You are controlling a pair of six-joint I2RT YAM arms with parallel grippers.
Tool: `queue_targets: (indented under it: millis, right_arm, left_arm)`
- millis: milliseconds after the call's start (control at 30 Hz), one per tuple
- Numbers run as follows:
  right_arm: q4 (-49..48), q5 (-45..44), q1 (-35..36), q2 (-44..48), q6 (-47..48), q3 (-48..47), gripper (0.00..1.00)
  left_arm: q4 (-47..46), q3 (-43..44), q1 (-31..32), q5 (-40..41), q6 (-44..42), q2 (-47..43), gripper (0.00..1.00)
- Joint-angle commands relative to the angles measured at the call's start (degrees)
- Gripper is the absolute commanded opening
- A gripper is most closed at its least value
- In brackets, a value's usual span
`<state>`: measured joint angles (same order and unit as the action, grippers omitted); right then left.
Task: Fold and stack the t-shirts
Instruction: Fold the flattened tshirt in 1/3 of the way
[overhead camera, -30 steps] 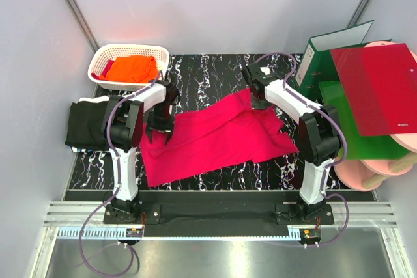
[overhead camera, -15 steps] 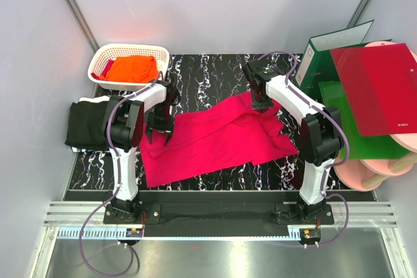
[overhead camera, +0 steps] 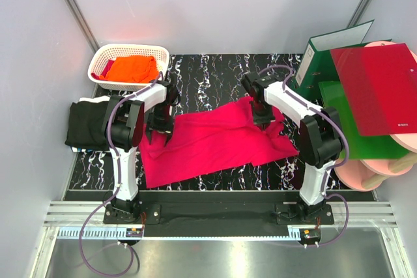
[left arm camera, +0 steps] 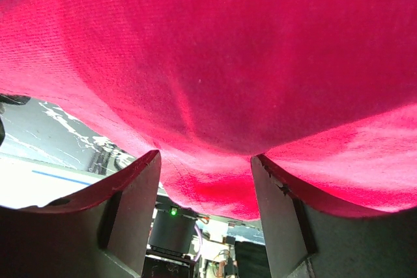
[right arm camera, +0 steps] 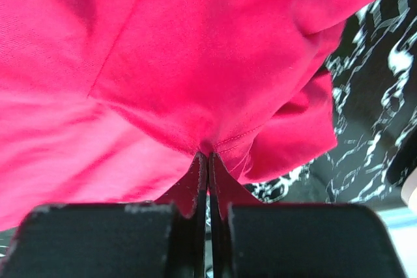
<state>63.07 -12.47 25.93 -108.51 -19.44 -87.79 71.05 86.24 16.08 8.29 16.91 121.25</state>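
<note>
The black marbled table (overhead camera: 215, 69) runs across in front of my two bases. On its middle lies the crimson-pink t-shirt (overhead camera: 208, 142), spread slantwise from my left side toward my right, with its right part rumpled and lifted. Off the table's right end a red folder (overhead camera: 381, 86) lies on top of a green binder (overhead camera: 326, 49). At the left end sits the black t-shirt (overhead camera: 85, 125), a folded dark bundle by the table's edge. Behind it stands a white lattice basket (overhead camera: 99, 53), and the orange t-shirt (overhead camera: 133, 68) lies bunched inside it.

My right gripper (right arm camera: 208, 155) is over the far right part of the crimson-pink t-shirt. Its two fingers are pressed together, with a stitched fold of that shirt pinched between the tips. The cloth rises from the pinch and fans out in creases, and a strip of bare marbled table shows past it on the right.

My left gripper (overhead camera: 159, 131) hangs over the shirt's left edge. Its fingers (left arm camera: 133, 193) stand well apart, and a soft bulge of the crimson cloth sags down between them. The cloth fills nearly all of that wrist view, so I cannot tell whether those fingers press on it or merely flank it.
</note>
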Motion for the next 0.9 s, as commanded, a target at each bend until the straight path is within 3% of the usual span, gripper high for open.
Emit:
queue_targets:
  millis: [0, 67, 133, 167, 267, 300, 467, 533, 600, 633, 667, 867]
  right_arm:
    - [1.45, 1.31, 0.87, -2.84, -1.65, 4.02, 0.00]
    - [0.48, 1.74, 1.05, -4.07, -1.92, 4.90, 0.05]
    - [0.21, 2.27, 1.22, -4.60, -2.00, 4.65, 0.31]
    - [-0.13, 2.27, 1.40, -4.35, -1.66, 4.21, 0.58]
    - [-0.40, 1.14, 2.02, -2.06, -1.04, 2.89, 0.94]
    - [-0.58, 0.70, 2.02, -1.36, -0.86, 2.54, 1.00]
    - [-0.66, -1.59, 2.02, 1.19, 0.81, -0.71, 1.00]
    - [-0.75, -2.12, 2.02, 1.37, 1.07, -1.85, 1.00]
    - [-1.02, -2.47, 2.02, 1.46, 1.07, -3.26, 1.00]
    - [-1.02, -2.47, 2.02, 1.20, 1.25, -3.79, 1.00]
    - [-1.19, -2.56, 2.02, 1.11, 1.34, -4.66, 1.00]
    - [-1.37, -3.53, 1.93, -0.56, 2.48, -7.92, 0.99]
  left_arm:
    - [-4.69, -0.02, 0.10, 2.87, 0.67, 2.24, 0.63]
    - [-4.60, 0.25, 0.10, 3.04, 0.76, 1.80, 0.64]
    - [-4.16, 0.60, 0.10, 3.13, 0.76, 1.36, 0.67]
    - [-3.90, 1.21, 0.10, 3.13, 0.76, 1.27, 0.70]
    - [-3.02, 2.70, 0.10, 3.57, 0.76, 0.74, 0.77]
    - [-2.50, 3.06, 0.10, 3.74, 0.76, 0.65, 0.81]
    - [-1.96, 5.69, 0.10, 4.01, 1.46, -1.89, 0.82]
    - [-2.05, 6.31, 0.10, 4.36, 1.73, -3.47, 0.72]
    - [-1.96, 7.10, 0.01, 5.41, 1.73, -4.18, 0.48]
    - [-2.05, 7.19, 0.01, 5.94, 1.81, -4.53, 0.09]
    - [-1.96, 7.37, 0.01, 7.07, 1.81, -4.45, 0.00]
    - [-1.79, 5.00, 0.01, 7.61, 2.51, -1.11, 0.00]
